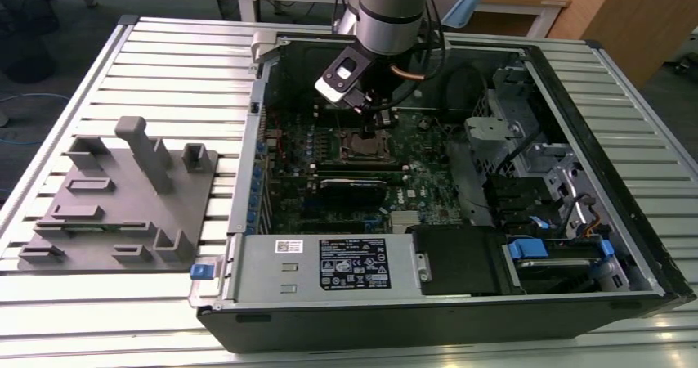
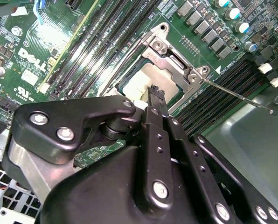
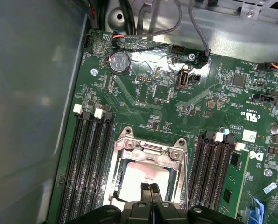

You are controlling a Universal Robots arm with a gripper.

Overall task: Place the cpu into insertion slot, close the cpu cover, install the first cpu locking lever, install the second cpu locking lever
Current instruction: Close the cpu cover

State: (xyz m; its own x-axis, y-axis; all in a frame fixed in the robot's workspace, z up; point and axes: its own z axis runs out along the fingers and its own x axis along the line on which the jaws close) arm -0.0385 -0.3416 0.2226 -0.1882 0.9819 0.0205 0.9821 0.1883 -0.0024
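The cpu (image 3: 143, 176) lies in the insertion slot (image 1: 364, 147), its pale metal top showing through the window of the silver cpu cover (image 3: 148, 150), which lies flat over it. In the second wrist view the cpu (image 2: 146, 77) and the cpu cover (image 2: 171, 58) show again. A thin locking lever (image 2: 237, 95) sticks out from the socket's corner, unlatched. My gripper (image 3: 150, 189) is shut with nothing in it, its tips just above the chip's top near the cover's edge; I cannot tell if they touch. It also appears in the exterior view as the gripper (image 1: 378, 124) and in the second wrist view as the gripper (image 2: 155, 91).
The motherboard sits in an open computer case (image 1: 610, 90) on a slatted table. Black memory slots (image 3: 90, 163) flank the socket on both sides. A black card (image 1: 351, 181) and the power supply (image 1: 327, 266) lie nearer the camera. A grey fixture block (image 1: 120, 196) stands at the exterior view's left.
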